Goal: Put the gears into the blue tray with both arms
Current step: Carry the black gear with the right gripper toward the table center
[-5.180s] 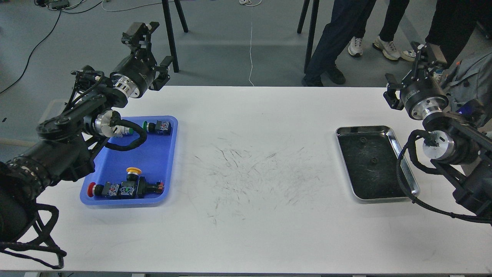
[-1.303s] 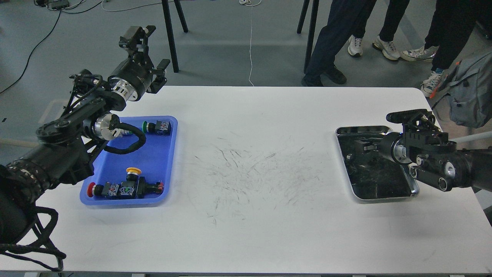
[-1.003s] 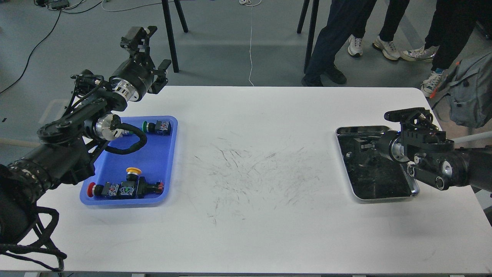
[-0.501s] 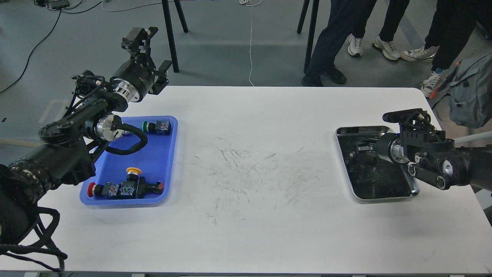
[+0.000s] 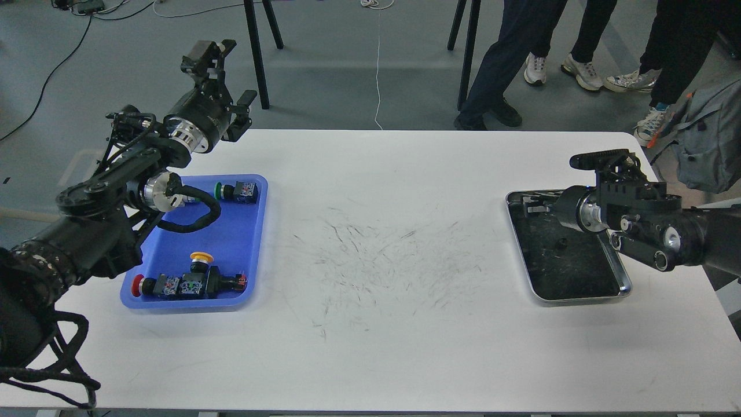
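Observation:
The blue tray [image 5: 234, 231] lies at the table's left and holds coloured-cap push-button switches. One small black gear [image 5: 560, 242] rests on the dark floor of the steel tray [image 5: 622, 272] at the right. My right gripper [image 5: 534, 202] reaches in from the right, low over that tray's far left corner. Its dark fingers blend into the tray, so their state is unclear, and any gear beneath them is hidden. My left gripper [image 5: 236, 72] is raised beyond the blue tray's far edge, open and holding nothing.
Push-button switches sit in the blue tray: a green-capped one [image 5: 236, 191] at the far end, with yellow [image 5: 201, 259] and red [image 5: 151, 285] ones at the near end. People's legs [image 5: 498, 58] and a grey backpack [image 5: 709, 139] stand behind the table. The white tabletop [image 5: 376, 255] is scuffed.
My right arm swung down over the steel tray, and then its gripper moved toward the tray's far left corner. The left arm barely shifted.

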Motion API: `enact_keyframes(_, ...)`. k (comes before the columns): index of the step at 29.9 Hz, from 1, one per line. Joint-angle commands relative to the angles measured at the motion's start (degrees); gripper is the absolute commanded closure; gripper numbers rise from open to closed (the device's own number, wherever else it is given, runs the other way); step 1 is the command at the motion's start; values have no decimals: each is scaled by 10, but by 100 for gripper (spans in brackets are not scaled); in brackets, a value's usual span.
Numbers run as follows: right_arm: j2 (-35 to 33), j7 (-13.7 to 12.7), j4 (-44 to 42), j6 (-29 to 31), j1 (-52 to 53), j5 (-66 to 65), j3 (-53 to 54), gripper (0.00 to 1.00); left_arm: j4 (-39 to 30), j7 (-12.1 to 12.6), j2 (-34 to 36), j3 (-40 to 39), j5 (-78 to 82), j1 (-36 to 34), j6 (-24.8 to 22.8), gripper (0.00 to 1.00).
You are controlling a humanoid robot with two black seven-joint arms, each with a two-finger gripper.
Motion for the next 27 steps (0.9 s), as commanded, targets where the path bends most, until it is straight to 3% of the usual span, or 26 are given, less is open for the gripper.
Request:
enact_keyframes(1, 1, 7, 22, -7, 13, 0, 66, 99, -1, 0, 3, 0, 0, 0, 0, 0)
enact_keyframes(6, 4, 7, 90, -8, 44, -6, 118, 99, -4, 0, 10, -1, -4, 0, 0, 0)
enact_keyframes(10, 46, 17, 118, -20, 71, -5, 124, 99, -5, 0, 24, -2, -4, 0, 0, 0)
enact_keyframes(14, 94, 39, 122, -20, 79, -6, 125, 99, -5, 0, 28, -2, -5, 0, -2, 0)
enact_keyframes(22, 189, 55, 120, -23, 30, -102, 118, 99, -6, -1, 39, -3, -5, 3, -4, 0)
enact_keyframes(27, 213, 63, 114, -32, 2, -141, 114, 99, -6, -1, 39, -3, -6, 3, -4, 0)
